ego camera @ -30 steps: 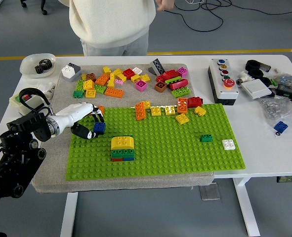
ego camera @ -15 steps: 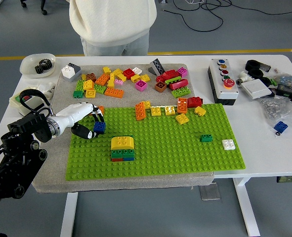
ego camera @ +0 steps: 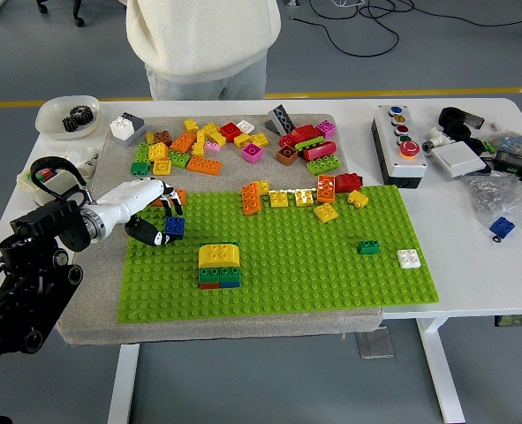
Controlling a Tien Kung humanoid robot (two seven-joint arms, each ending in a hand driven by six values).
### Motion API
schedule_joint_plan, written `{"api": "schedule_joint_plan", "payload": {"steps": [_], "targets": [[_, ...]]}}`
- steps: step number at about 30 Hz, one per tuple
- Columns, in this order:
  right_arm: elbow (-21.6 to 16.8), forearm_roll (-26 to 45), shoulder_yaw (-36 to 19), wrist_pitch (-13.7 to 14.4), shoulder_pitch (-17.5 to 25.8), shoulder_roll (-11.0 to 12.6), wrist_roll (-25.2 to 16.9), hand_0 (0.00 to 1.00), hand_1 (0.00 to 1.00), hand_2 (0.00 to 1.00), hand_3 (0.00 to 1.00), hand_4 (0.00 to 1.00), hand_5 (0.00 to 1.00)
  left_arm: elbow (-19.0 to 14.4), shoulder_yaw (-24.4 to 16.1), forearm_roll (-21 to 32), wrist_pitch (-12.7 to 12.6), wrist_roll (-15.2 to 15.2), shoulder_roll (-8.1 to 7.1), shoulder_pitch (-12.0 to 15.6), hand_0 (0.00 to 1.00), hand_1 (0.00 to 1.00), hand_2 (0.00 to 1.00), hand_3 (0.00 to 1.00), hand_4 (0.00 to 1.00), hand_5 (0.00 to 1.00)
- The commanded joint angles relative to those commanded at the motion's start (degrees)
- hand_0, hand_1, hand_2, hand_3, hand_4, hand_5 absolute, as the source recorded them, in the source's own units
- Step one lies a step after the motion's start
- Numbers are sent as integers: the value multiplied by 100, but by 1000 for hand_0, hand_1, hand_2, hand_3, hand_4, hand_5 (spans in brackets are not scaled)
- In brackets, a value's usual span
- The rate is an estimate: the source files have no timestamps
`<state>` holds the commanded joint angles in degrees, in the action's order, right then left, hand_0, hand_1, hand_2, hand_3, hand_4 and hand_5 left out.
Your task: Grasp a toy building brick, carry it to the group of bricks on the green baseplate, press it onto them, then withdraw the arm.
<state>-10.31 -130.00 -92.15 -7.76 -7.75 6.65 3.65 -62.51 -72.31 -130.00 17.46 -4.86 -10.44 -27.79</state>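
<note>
1. You are seeing the left hand (ego camera: 157, 221) reaching in from the left edge over the near-left part of the green baseplate (ego camera: 331, 274). Its white fingers (ego camera: 146, 193) are curling around a blue brick (ego camera: 175, 227), so the hand is holding this brick.
2. The blue brick is sitting at the left edge of the baseplate, just beside the hand's dark fingertips. You cannot tell whether it is lifted or touching the studs.
3. The group of bricks (ego camera: 219, 266) is standing on the baseplate, near the blue brick, closer to you and to the right of it. A yellow brick is lying on top, with green, blue and red ones under it.
4. The right hand is not appearing in this view.
5. A row of orange, yellow and red bricks (ego camera: 303, 196) is lying along the far edge of the baseplate. A small green brick (ego camera: 368, 246) and a white brick (ego camera: 409, 258) are sitting apart on its right part.
6. A pile of loose bricks (ego camera: 234, 141) is lying on the grey mat behind the baseplate.
7. A person in a white sweater (ego camera: 203, 40) is standing at the far side of the table; the hands are not showing.
8. A button box (ego camera: 399, 144) is resting on the white table (ego camera: 472, 265) at the right.
</note>
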Motion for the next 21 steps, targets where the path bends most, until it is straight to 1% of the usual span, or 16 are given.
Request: {"api": "schedule_joint_plan", "payload": {"steps": [4,12,15,16,21], "targets": [[0,0,4,0,-1,1,-3,746,647,726,634,896,483,-22,-18,0,8,0,-4,-4,998,724,499,549,869,2],[0,0,17,0,-15,0,-7,747,648,726,634,896,483,126,57,0,-36,-2,10,-25,998,722,499,550,875,2],[0,0,14,-1,-15,3,-6,747,648,726,634,896,483,146,57,0,20,-14,20,-22,998,722,499,550,875,2],[0,0,14,-1,-15,3,-7,746,647,726,632,895,482,147,56,0,29,-16,20,-23,998,730,520,559,797,2],[0,0,18,-5,-17,2,-8,746,647,726,632,895,482,140,40,0,85,-53,14,-30,998,730,520,559,797,2]]}}
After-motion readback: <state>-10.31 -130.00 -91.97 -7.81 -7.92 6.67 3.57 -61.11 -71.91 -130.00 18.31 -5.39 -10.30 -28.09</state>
